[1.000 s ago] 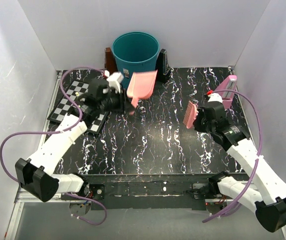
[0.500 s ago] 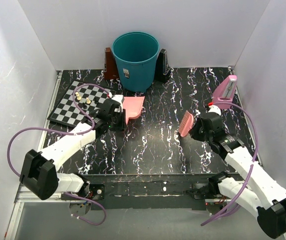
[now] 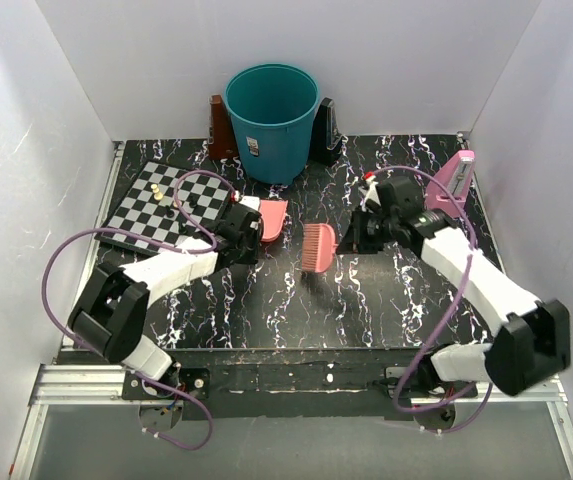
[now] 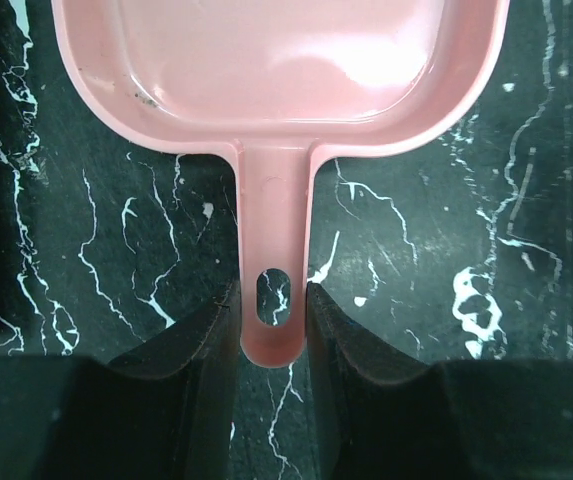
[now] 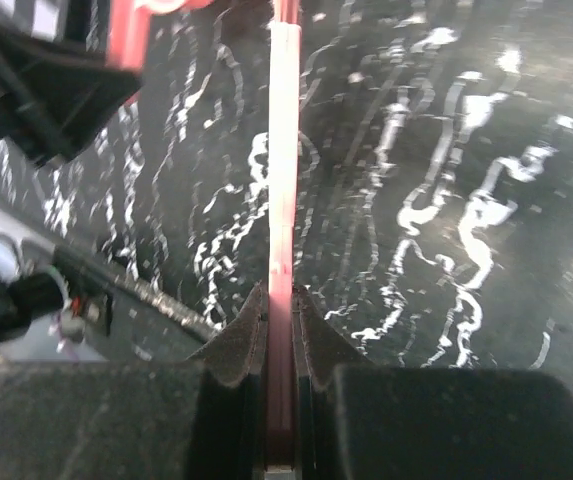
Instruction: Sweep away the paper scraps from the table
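Note:
My left gripper (image 3: 243, 226) is shut on the handle of a pink dustpan (image 3: 273, 219), which lies flat on the black marbled table (image 3: 296, 290) left of centre. In the left wrist view the handle (image 4: 273, 250) sits between my fingers (image 4: 204, 345) and the pan (image 4: 276, 60) looks empty. My right gripper (image 3: 363, 231) is shut on a pink brush (image 3: 318, 247), whose head is low over the table just right of the dustpan. The right wrist view shows the brush handle (image 5: 281, 200) edge-on between the jaws. No paper scraps show in any view.
A teal bin (image 3: 271, 115) stands at the back centre, with a brown object (image 3: 219, 125) and a black one (image 3: 327, 130) beside it. A chessboard (image 3: 156, 205) with small pieces lies at the back left. A pink metronome (image 3: 453, 180) stands at the back right.
My left arm brought the dustpan down from the bin's rim to the table. My right arm swung the brush left from the right side to the table's middle.

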You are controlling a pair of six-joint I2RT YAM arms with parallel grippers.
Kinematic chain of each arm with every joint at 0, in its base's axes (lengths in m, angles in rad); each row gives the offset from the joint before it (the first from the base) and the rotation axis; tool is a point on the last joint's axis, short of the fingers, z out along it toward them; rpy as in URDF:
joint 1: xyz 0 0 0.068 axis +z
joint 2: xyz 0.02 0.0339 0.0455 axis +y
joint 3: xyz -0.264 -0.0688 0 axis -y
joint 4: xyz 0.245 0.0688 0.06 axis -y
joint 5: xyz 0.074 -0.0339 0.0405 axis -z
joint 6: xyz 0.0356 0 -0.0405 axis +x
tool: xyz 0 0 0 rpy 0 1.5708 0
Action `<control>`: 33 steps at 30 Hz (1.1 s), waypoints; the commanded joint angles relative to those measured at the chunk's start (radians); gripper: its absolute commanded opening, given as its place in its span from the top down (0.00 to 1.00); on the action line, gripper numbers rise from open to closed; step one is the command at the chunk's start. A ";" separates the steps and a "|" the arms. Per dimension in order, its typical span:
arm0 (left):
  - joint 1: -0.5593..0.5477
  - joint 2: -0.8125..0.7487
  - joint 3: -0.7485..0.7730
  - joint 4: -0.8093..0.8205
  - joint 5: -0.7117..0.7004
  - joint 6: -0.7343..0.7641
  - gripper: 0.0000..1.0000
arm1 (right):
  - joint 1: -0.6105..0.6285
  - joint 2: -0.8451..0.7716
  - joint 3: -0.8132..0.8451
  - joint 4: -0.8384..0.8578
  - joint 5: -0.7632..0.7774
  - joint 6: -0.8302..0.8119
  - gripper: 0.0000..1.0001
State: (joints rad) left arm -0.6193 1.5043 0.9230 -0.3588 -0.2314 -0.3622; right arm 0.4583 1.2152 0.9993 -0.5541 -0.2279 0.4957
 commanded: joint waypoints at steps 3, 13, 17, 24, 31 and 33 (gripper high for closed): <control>-0.002 0.080 0.043 0.051 -0.065 0.025 0.76 | 0.002 0.204 0.143 -0.207 -0.236 -0.152 0.99; -0.003 0.120 0.063 0.047 -0.066 0.029 0.75 | 0.002 0.411 0.317 -0.588 0.891 -0.016 0.99; -0.003 0.129 0.062 0.050 -0.074 0.031 0.75 | 0.002 0.481 0.453 -0.830 1.188 0.231 0.99; -0.003 0.129 0.060 0.038 -0.095 0.020 0.66 | -0.038 0.298 0.414 -0.422 0.797 0.014 0.99; -0.002 0.088 0.051 0.038 -0.109 0.006 0.45 | -0.127 0.152 0.260 -0.055 0.291 0.020 0.99; -0.003 0.067 0.047 0.038 -0.108 0.003 0.31 | -0.139 0.145 0.231 0.035 0.236 0.036 0.99</control>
State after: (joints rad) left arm -0.6193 1.6421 0.9585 -0.3302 -0.3084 -0.3481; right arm 0.3340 1.3701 1.2881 -0.7876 0.2459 0.5339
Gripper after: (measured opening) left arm 0.631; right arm 0.123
